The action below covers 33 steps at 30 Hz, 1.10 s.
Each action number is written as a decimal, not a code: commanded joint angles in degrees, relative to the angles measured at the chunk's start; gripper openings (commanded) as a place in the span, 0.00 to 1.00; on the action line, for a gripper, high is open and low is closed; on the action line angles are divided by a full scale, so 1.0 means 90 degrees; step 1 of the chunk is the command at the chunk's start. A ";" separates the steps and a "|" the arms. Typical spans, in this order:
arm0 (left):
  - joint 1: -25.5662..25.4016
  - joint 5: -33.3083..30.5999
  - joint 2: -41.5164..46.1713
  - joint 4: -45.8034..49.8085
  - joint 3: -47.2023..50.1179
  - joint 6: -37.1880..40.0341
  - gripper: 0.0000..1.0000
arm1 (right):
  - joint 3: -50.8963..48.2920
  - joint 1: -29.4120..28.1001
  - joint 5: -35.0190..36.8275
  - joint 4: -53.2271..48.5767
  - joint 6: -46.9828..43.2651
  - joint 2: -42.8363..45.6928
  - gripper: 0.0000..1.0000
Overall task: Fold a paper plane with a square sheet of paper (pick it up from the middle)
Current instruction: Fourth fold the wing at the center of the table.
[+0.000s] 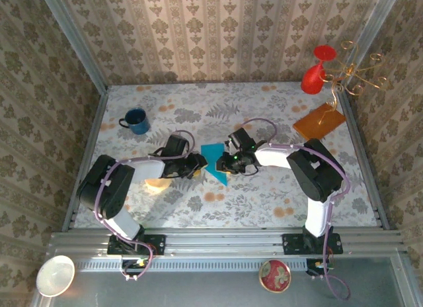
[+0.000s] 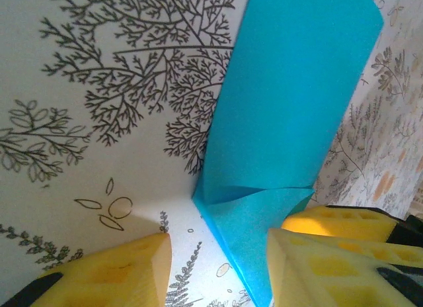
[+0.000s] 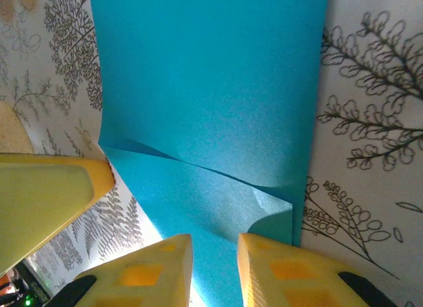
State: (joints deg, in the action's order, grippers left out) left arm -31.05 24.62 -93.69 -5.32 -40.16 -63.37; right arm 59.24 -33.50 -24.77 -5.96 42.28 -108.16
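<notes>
- Top external: teal sheet of paper (image 1: 213, 159) at mid-table (image 1: 277, 201), lying between left gripper (image 1: 197, 166) and right gripper (image 1: 230, 163), both right at its edges. Fingertips too small to read.
- Left wrist: sheet creased across, long part rising off the table, lower corner cut off by frame bottom.
- Left gripper (image 2: 218, 246) parted partway. Bare table visible between 1 finger and the paper edge, other finger against the paper. No clamp seen.
- Same view: 1 more yellow finger (image 2: 330, 221) at sheet's right edge, partly hidden by the near finger. Owner unclear.
- Right wrist: right gripper (image 3: 215, 249) parted narrowly, teal paper showing in the gap, not pinched. Pad contact hard to judge, finger bases cut off.
- Same view: big blurred yellow finger (image 3: 46, 194) at left, touching or just beside sheet's edge.
- Blue mug (image 1: 137, 120) and orange-brown sheet (image 1: 319, 120) well apart from the paper.
</notes>
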 commanded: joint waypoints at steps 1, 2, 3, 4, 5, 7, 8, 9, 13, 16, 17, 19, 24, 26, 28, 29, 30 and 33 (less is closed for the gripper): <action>-0.0007 0.0160 -0.0148 -0.0237 -0.0131 -0.0116 0.39 | -0.0052 0.0074 0.0146 -0.0127 0.0211 -0.0199 0.28; -0.0007 0.0204 -0.0193 -0.0273 -0.0154 -0.0124 0.38 | -0.0100 0.0096 0.0127 -0.0096 0.0232 -0.0205 0.28; -0.0007 0.0249 -0.0226 -0.0310 -0.0171 -0.0134 0.36 | -0.0139 0.0113 0.0115 -0.0075 0.0234 -0.0194 0.28; -0.0007 0.0279 -0.0262 -0.0334 -0.0194 -0.0145 0.35 | -0.0174 0.0127 0.0101 -0.0050 0.0243 -0.0185 0.28; 0.0007 0.0301 -0.0300 -0.0346 -0.0219 -0.0155 0.34 | -0.0199 0.0137 0.0095 -0.0032 0.0235 -0.0188 0.27; 0.0012 0.0320 -0.0350 -0.0346 -0.0261 -0.0156 0.33 | -0.0234 0.0165 0.0084 -0.0016 0.0231 -0.0164 0.27; 0.0021 0.0319 -0.0375 -0.0346 -0.0274 -0.0146 0.32 | -0.0246 0.0175 0.0076 0.0005 0.0228 -0.0151 0.27; 0.0029 0.0330 -0.0390 -0.0352 -0.0289 -0.0146 0.32 | -0.0255 0.0178 0.0067 0.0015 0.0224 -0.0153 0.27; 0.0071 0.0376 -0.0410 -0.0345 -0.0355 -0.0078 0.28 | -0.0290 0.0196 0.0032 0.0040 0.0202 -0.0157 0.27; 0.0090 0.0389 -0.0419 -0.0283 -0.0400 -0.0031 0.26 | -0.0322 0.0206 0.0023 0.0057 0.0202 -0.0160 0.26; 0.0095 0.0404 -0.0438 -0.0262 -0.0419 -0.0019 0.26 | -0.0325 0.0216 0.0018 0.0066 0.0204 -0.0171 0.26; 0.0100 0.0441 -0.0487 -0.0290 -0.0440 -0.0004 0.26 | -0.0324 0.0221 0.0009 0.0092 0.0194 -0.0180 0.26; 0.0120 0.0546 -0.0643 -0.0261 -0.0545 0.0059 0.28 | -0.0355 0.0231 0.0009 0.0099 0.0195 -0.0194 0.26; 0.0130 0.0497 -0.0673 -0.0158 -0.0574 0.0115 0.29 | -0.0371 0.0235 0.0008 0.0098 0.0195 -0.0193 0.26; 0.0139 0.0505 -0.0684 -0.0173 -0.0585 0.0137 0.29 | -0.0378 0.0245 0.0009 0.0104 0.0185 -0.0190 0.26; 0.0139 0.0550 -0.0684 -0.0242 -0.0586 0.0137 0.28 | -0.0391 0.0245 0.0009 0.0100 0.0185 -0.0191 0.25; 0.0139 0.0591 -0.0684 -0.0297 -0.0591 0.0137 0.28 | -0.0400 0.0245 0.0009 0.0103 0.0185 -0.0187 0.25; 0.0139 0.0807 -0.0657 -0.0459 -0.0650 0.0262 0.26 | -0.0409 0.0255 0.0004 0.0105 0.0165 -0.0181 0.25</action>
State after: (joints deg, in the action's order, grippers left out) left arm -30.28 29.36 -99.04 -8.23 -44.47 -63.07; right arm 57.36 -31.77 -26.55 -2.87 43.75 -108.18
